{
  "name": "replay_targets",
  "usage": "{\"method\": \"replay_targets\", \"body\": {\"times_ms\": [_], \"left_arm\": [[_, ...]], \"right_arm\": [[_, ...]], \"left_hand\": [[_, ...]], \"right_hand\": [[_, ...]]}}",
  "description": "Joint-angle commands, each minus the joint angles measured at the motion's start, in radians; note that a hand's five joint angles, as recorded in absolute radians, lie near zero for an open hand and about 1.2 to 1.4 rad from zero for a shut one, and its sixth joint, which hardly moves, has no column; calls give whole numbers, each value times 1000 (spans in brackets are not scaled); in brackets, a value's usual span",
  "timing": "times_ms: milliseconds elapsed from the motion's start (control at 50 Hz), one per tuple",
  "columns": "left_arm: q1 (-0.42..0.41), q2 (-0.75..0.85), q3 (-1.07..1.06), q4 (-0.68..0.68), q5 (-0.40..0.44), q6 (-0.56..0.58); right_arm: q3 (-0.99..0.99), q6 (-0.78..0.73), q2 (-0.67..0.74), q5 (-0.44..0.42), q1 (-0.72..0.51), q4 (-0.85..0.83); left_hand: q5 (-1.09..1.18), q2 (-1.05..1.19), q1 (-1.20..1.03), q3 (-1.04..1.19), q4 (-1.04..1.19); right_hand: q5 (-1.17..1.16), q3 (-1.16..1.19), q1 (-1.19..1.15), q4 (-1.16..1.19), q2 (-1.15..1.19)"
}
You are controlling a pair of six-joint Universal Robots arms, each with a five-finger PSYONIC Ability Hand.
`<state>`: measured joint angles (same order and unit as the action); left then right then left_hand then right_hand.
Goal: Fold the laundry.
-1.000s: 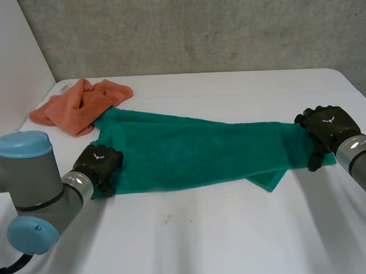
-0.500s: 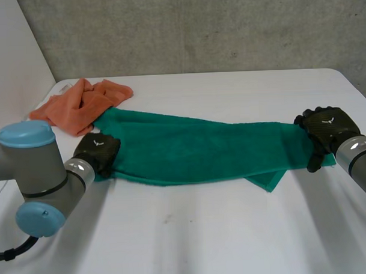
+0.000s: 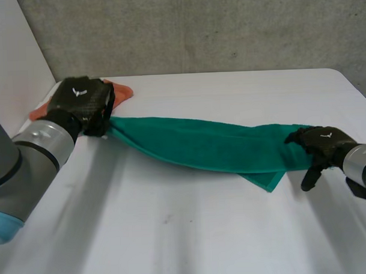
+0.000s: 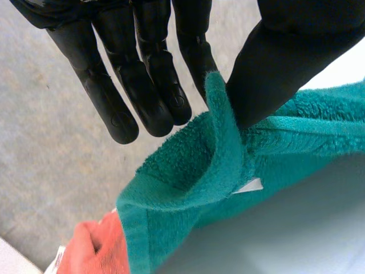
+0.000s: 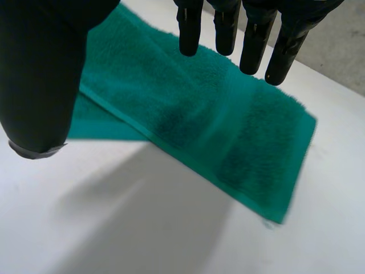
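A green towel (image 3: 213,147) lies stretched in a narrow band across the white table (image 3: 192,233). My left hand (image 3: 82,103) holds its left end raised near the back left. In the left wrist view the thumb (image 4: 285,63) pinches the towel's edge (image 4: 219,142) against a straight finger. My right hand (image 3: 321,145) is over the towel's right end, fingers straight. In the right wrist view those fingers (image 5: 188,31) hover above the towel (image 5: 228,125), with the thumb (image 5: 40,68) held apart and nothing gripped.
A crumpled orange cloth (image 3: 118,90) lies at the back left, mostly behind my left hand, and its edge (image 4: 97,248) lies below the raised towel end. A folded flap of towel (image 3: 265,179) pokes out toward the front. A grey wall (image 3: 197,28) runs behind the table.
My left hand closed on the towel's left end and carried it up and back over the orange cloth, pulling the towel narrow. The right hand shifted slightly toward the front.
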<state>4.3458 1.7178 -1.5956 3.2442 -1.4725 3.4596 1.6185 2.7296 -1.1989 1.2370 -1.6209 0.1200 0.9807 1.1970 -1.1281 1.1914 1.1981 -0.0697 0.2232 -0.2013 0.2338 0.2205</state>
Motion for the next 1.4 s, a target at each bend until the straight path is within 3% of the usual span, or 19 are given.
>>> {"method": "replay_targets", "body": {"times_ms": [20, 160, 240, 400, 620, 720, 840, 980, 1060, 1080, 1100, 1120, 1180, 1260, 1400], "left_arm": [[-61, -87, 63, -34, -2, -62], [-116, -109, 89, -50, -9, -68], [-143, -109, 92, -52, -14, -80], [-153, -115, 95, -54, -38, -89], [-149, -136, 100, -54, -40, -122], [-144, -155, 100, -52, -40, -138], [-134, -172, 111, -52, -40, -142], [-104, -170, 103, -54, -28, -136], [-103, -118, 68, -64, -23, -134], [-103, -103, 59, -64, -23, -132], [-104, -66, 39, -66, -23, -129], [-106, -48, 30, -66, -25, -128], [-103, 11, 5, -61, -28, -123], [-62, 81, -9, -58, -25, -102], [66, 219, 11, -47, -20, 18]], "right_arm": [[83, 358, 30, 1, -98, -189], [107, 582, 47, 24, -235, -356], [100, 630, 79, 102, -310, -434], [47, 615, 170, 271, -366, -482], [-29, 547, 268, 306, -364, -497], [-64, 518, 292, 369, -363, -562], [-120, 446, 314, 384, -341, -557], [-146, 273, 312, 346, -212, -467], [-170, 171, 263, 256, -171, -360], [-186, 132, 221, 207, -143, -308], [-192, 115, 202, 187, -131, -283], [-198, 92, 179, 162, -117, -252], [-218, -14, 111, 64, -68, -116], [-221, -161, 104, -20, -8, -4], [-200, -392, 174, -50, 58, 33]], "left_hand": [[241, 199, -268, 205, 198], [241, 199, -268, 205, 198], [241, 199, -268, 205, 198], [241, 199, -268, 205, 198], [241, 199, -268, 205, 198], [241, 199, -268, 205, 198], [241, 199, -268, 205, 198], [241, 199, -268, 205, 198], [201, 159, -228, 165, 158], [49, 7, -76, 13, 6], [-377, -418, 350, -413, -420], [-593, -635, 566, -629, -636], [-803, -845, 776, -839, -846], [-862, -904, 835, -899, -905], [-798, -840, 771, -834, -841]], "right_hand": [[70, -49, 27, -59, -46], [70, -49, 27, -59, -46], [70, -49, 27, -59, -46], [70, -49, 27, -59, -46], [62, -41, 20, -52, -39], [-119, 140, -162, 129, 143], [-336, 357, -379, 347, 360], [-343, 364, -386, 353, 367], [-264, 285, -307, 274, 287], [-191, 212, -234, 201, 215], [-152, 173, -195, 163, 176], [-132, 153, -175, 142, 155], [-126, 147, -169, 136, 149], [-137, 158, -180, 148, 161], [-225, 246, -268, 236, 249]]}}
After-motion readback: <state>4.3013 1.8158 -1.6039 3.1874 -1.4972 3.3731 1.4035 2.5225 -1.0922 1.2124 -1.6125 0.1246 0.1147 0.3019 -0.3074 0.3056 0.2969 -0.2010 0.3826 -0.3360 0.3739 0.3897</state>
